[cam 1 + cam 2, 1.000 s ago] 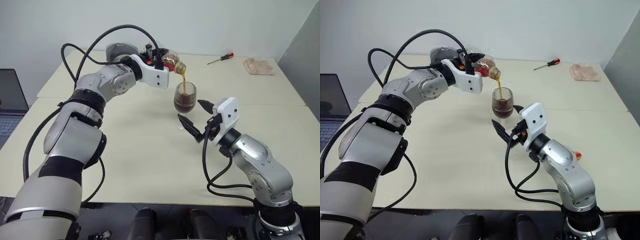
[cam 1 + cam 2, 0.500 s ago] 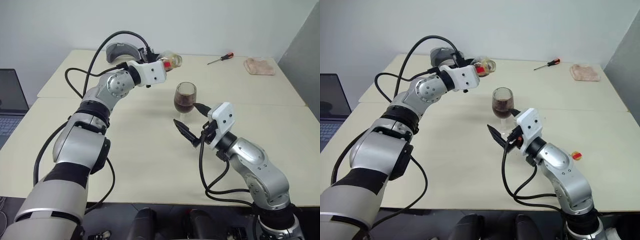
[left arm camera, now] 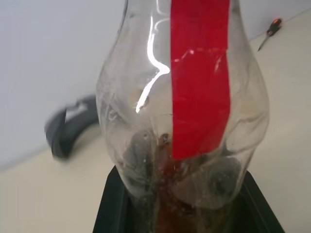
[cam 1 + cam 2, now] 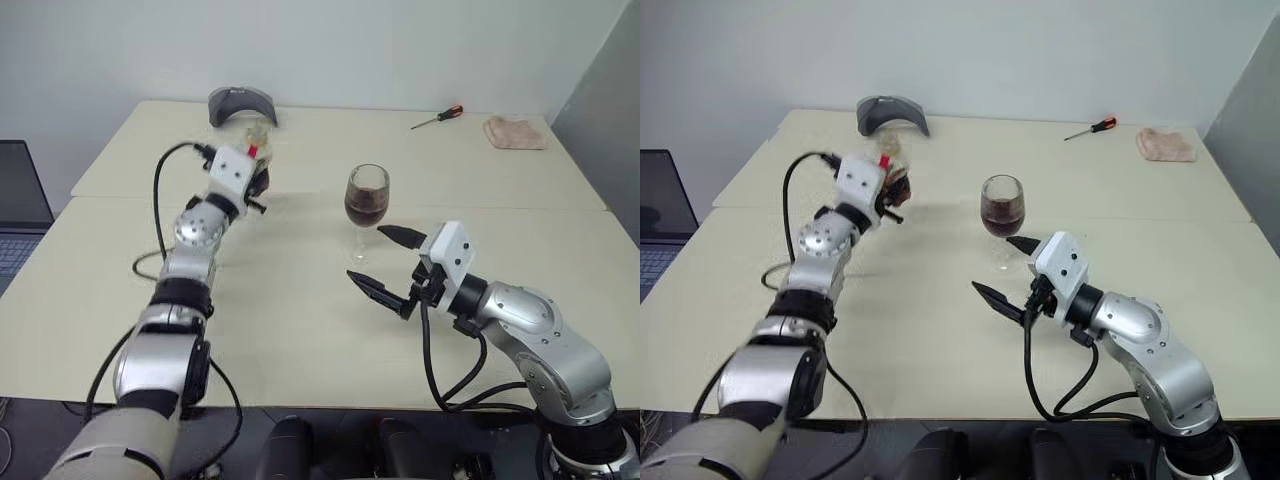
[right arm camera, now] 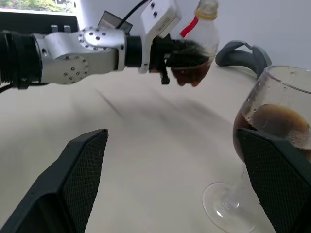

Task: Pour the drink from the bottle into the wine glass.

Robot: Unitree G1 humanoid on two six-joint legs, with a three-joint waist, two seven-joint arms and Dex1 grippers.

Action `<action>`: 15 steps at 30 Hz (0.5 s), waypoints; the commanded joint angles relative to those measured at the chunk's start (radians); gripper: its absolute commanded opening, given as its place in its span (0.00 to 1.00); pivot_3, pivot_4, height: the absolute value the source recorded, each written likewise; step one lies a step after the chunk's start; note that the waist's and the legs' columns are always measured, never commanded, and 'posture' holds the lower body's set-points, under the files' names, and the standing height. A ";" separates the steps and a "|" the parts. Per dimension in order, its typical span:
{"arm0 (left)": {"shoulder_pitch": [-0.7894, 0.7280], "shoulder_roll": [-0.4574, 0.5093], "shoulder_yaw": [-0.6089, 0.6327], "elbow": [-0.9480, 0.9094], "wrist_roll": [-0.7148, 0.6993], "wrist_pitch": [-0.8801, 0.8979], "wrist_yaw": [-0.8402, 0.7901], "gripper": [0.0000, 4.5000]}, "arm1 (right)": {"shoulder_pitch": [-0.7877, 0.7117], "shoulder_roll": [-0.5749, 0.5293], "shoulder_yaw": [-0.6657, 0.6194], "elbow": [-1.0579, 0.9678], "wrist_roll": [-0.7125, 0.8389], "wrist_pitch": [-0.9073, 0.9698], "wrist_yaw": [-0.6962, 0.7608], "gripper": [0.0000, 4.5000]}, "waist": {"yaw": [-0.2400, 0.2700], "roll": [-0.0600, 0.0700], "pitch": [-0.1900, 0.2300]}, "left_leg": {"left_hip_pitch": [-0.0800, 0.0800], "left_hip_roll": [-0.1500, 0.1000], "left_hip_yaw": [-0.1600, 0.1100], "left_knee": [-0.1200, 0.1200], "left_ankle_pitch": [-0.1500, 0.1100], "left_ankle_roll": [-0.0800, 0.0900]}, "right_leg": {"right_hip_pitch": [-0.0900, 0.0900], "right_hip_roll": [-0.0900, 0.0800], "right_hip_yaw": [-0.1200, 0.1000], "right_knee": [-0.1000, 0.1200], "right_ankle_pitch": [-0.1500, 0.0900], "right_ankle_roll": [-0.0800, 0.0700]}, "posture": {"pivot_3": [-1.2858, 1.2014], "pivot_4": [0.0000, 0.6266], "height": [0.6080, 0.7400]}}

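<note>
Left gripper (image 4: 255, 180) pinching bottle (image 4: 257, 140) upright, upper left of frame. Wine glass (image 4: 366, 196) holding drink (image 4: 365, 209), standing at centre. Right gripper (image 4: 388, 262) hovering spread wide, just below glass.

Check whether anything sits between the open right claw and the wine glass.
Nothing visible does. The right claw stands open just in front of the wine glass, with bare table between them. The left claw, shut on the bottle, is well off to the side.
</note>
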 commanded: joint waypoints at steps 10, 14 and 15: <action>0.101 -0.037 0.150 -0.137 -0.131 0.174 0.112 0.19 | -0.080 0.002 0.035 0.018 0.041 0.017 0.066 1.00 | 0.009 -0.004 -0.002 | 0.000 -0.001 -0.001 0.001 0.000 0.001 | 0.002 -0.001 -0.001 0.000 0.000 0.000 | 0.52 0.24 1.00; 0.081 -0.040 0.151 -0.096 -0.133 0.181 0.112 0.19 | -0.095 0.006 0.039 0.025 0.043 0.022 0.071 1.00 | 0.009 -0.004 -0.003 | 0.000 -0.001 -0.001 0.001 0.000 0.001 | 0.001 -0.001 -0.001 0.000 0.000 0.000 | 0.52 0.24 1.00; 0.076 -0.042 0.152 -0.087 -0.137 0.185 0.106 0.19 | -0.098 0.007 0.040 0.025 0.044 0.024 0.070 1.00 | 0.009 -0.004 -0.003 | 0.000 -0.001 -0.001 0.001 0.000 0.001 | 0.002 -0.001 -0.001 0.000 0.000 0.000 | 0.52 0.24 1.00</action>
